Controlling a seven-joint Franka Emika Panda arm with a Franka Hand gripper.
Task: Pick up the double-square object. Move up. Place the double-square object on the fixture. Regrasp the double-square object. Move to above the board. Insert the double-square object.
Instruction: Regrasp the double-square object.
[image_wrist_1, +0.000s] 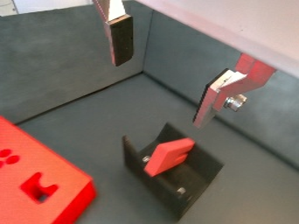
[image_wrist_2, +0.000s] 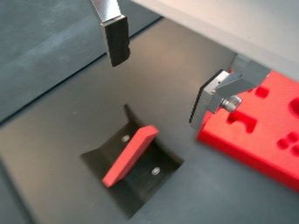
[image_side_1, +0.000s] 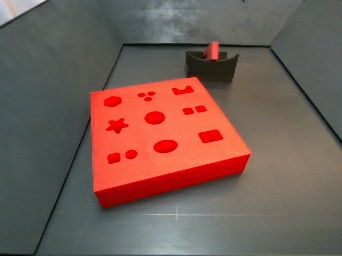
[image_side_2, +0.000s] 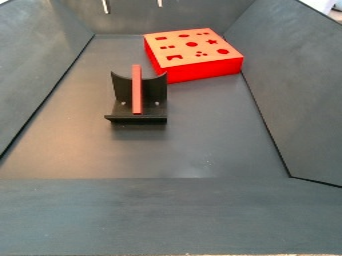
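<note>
Regrasp pending: gripper (image_wrist_1: 163, 74) wide open, empty, above fixture (image_wrist_1: 176, 179).
Lower straight, centre fingers around block (image_wrist_1: 170, 156) below, close squarely.

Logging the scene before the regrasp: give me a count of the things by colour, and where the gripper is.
Red: 2, the board and the double-square object standing in the fixture.
Dark: 1, the fixture.
Total: 3.
The gripper is open, above the fixture, holding nothing.

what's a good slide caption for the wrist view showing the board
Open gripper above the double-square object, which rests in the fixture beside the board.
</note>
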